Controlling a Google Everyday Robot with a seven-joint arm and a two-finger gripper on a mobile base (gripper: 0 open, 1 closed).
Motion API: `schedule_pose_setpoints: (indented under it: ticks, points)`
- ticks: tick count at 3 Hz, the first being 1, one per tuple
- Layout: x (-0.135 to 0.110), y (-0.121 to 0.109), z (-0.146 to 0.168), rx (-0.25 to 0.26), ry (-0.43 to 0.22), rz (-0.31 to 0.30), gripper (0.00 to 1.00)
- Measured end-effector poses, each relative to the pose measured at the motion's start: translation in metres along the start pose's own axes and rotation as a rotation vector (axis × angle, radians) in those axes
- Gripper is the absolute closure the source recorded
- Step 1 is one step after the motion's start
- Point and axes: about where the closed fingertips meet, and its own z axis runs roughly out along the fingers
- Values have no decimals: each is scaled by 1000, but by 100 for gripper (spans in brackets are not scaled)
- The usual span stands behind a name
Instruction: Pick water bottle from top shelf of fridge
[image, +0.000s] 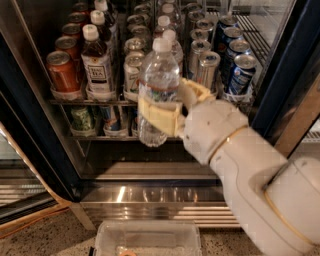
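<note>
Plainly, the end effector (172, 109) was clamped around the water bottle (159, 75), one pale finger across its label and the other behind it. The bottle stood upright in the air, nearer than the top shelf (70, 101) of the fridge (35, 150), its base below the rack's front edge. At the shelf's left sat a red can (62, 74) beside a tea bottle (97, 65); blue cans (241, 74) lined the right. A clear plastic tub (150, 235) lay below.
</note>
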Motion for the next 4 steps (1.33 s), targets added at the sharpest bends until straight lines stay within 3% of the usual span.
schedule_pose_setpoints:
  ticks: [1, 2, 3, 4]
  points:
    - [-3, 12, -6, -31, -15, 3, 100]
    - [8, 38, 22, -126, 16, 112, 100]
    - [-17, 77, 58, -282, 13, 116, 100]
    - [-75, 92, 69, -384, 2, -51, 100]
